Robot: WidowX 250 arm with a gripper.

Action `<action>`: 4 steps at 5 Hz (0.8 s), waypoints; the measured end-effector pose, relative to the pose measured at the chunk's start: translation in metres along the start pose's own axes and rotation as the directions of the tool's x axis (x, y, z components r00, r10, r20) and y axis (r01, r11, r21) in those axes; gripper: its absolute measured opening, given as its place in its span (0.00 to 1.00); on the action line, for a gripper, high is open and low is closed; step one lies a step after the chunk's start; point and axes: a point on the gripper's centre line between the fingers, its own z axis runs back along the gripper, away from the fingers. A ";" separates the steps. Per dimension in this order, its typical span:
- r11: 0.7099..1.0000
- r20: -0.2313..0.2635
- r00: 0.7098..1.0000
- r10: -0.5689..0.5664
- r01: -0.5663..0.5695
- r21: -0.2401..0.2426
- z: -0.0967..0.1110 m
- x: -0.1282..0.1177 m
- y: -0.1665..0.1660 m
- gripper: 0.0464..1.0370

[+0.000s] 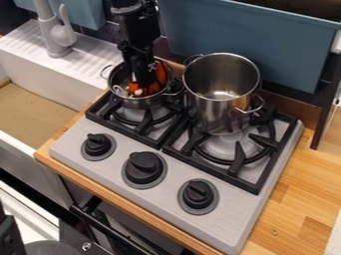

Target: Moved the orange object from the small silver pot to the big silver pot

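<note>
Camera view had the gripper (pixel 140 88) and the orange object (pixel 160 75) inside the small pot (pixel 141 103), beside the big pot (pixel 217 108)! Grasping or released? Impossible to tell; the transfer itself looked undone.

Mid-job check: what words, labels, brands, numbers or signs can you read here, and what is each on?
No text can be read.
Gripper: a tiny pale mark, too small to read.
Stove knobs: no legible markings.
Big silver pot: no legible lettering.
</note>
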 end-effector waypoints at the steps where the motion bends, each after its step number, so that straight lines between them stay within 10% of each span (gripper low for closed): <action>1: 1.000 -0.009 1.000 0.001 -0.001 0.004 0.001 -0.001 0.001 0.26; 4: 1.000 0.043 0.999 0.001 -0.002 0.007 0.033 -0.003 -0.006 0.21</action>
